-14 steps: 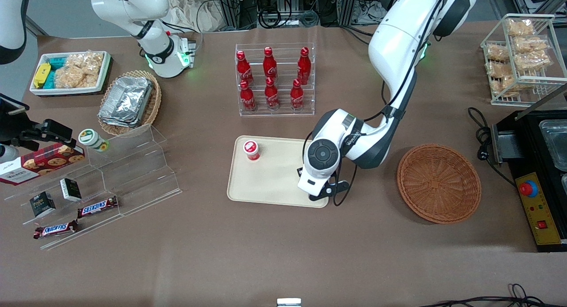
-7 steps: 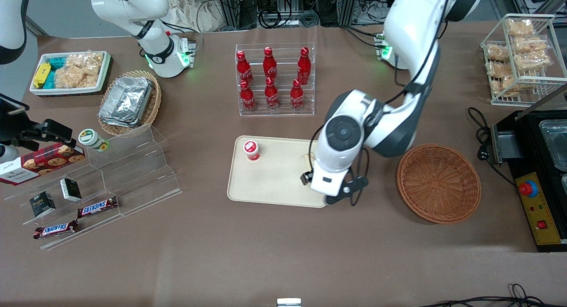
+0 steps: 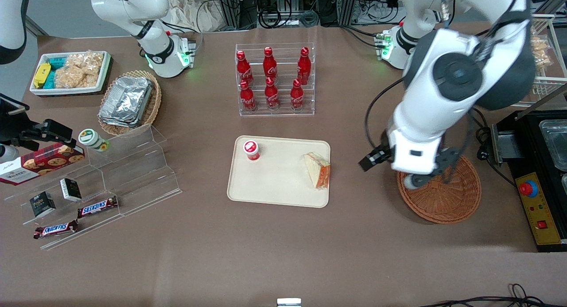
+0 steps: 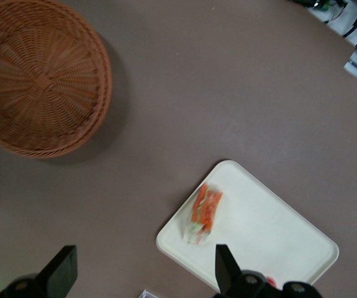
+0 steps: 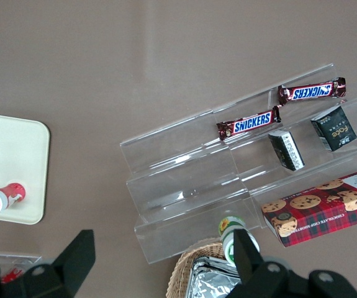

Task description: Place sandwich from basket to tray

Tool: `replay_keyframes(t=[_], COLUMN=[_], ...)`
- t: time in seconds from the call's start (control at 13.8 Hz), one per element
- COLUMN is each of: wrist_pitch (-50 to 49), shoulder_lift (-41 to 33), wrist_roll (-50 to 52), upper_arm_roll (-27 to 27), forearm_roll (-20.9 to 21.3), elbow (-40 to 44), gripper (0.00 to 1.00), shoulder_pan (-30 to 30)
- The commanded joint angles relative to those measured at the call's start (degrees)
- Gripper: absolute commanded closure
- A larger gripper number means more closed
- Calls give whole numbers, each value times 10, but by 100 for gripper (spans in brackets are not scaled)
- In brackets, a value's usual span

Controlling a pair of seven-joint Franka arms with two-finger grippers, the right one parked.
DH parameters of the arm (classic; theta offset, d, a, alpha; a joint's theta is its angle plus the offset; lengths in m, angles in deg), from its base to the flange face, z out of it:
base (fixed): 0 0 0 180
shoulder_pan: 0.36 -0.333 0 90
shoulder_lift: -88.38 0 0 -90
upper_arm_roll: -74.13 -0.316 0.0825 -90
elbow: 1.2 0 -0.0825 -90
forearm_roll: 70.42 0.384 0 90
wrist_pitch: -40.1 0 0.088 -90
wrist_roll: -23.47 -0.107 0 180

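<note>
Jaws spread wide with nothing between them, high above the tabletop (image 3: 274, 245). Gripper (image 4: 142, 273) raised over the edge of the basket (image 3: 443, 196) that faces the tray (image 3: 274, 183), with the arm's wrist covering part of that rim from the front camera. Basket round, reddish-brown, nothing in it, sitting toward the working arm's end of the tabletop. Bare brown strip of tabletop between basket and tray, wide and free of objects. Sandwich (image 3: 318, 169) lying on the tray, right at the tray's rim nearest the basket, orange filling edge turned toward that rim. Small red-capped bottle (image 3: 251, 150) standing at the tray's corner toward the parked arm, well apart from the sandwich, with open cream surface between them. Clear rack of red bottles (image 3: 274, 79) farther from the front camera than the tray, separated from it by a band of bare tabletop.
</note>
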Motion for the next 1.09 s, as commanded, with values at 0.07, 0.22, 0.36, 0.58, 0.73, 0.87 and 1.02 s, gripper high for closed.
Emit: replay_keyframes(t=[0.07,0.22,0.36,0.58,0.73,0.87,1.02], wrist_pitch=[-23,-31,-31,-29,-24,-9,-3], shoulder_lift=[-69,-99,-132,-181,-208,-238,-260], wrist_roll=[-91,-185,-265,-379,-440,-476,-485], upper_arm_roll=[4,5,10,4,-16,-26,-47], forearm_roll=[4,4,3,-3,1,1,-1], elbow=[-56,-85,-121,-172,-204,-239,-262], gripper=[0,0,0,0,0,0,0], shoulder_pan=[-49,-93,-141,-176,-177,-174,-160])
